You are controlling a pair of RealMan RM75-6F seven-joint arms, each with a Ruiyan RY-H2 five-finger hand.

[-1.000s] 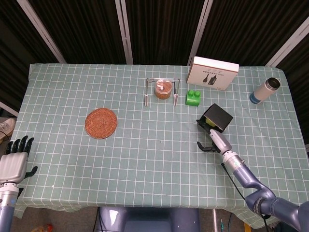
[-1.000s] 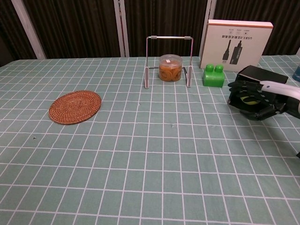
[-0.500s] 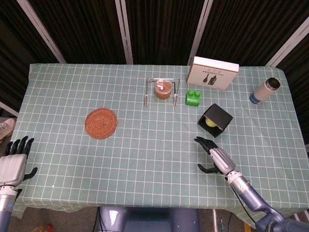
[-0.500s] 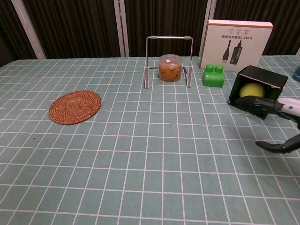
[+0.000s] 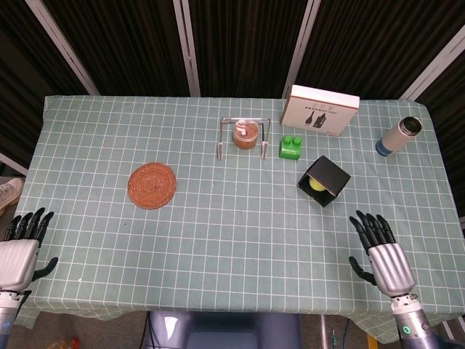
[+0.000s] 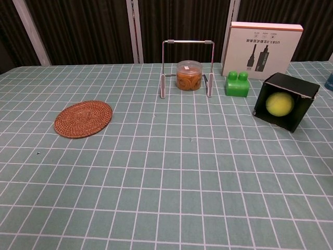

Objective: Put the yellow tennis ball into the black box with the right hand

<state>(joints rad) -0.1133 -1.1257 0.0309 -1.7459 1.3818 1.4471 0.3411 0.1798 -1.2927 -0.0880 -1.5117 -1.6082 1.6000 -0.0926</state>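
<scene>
Both the right hand (image 5: 382,254) and the left hand (image 5: 19,251) had silver-grey metal backs and black fingers; a silver wrist with a small green light showed below the right one.

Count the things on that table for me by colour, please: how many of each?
Black: 1, the box
Yellow: 1, the ball inside it
Green: 1, the block
Orange-brown: 2, the mat and the jar
White: 1, the carton
Silver: 2, the rack and the bottle
Total: 8
</scene>
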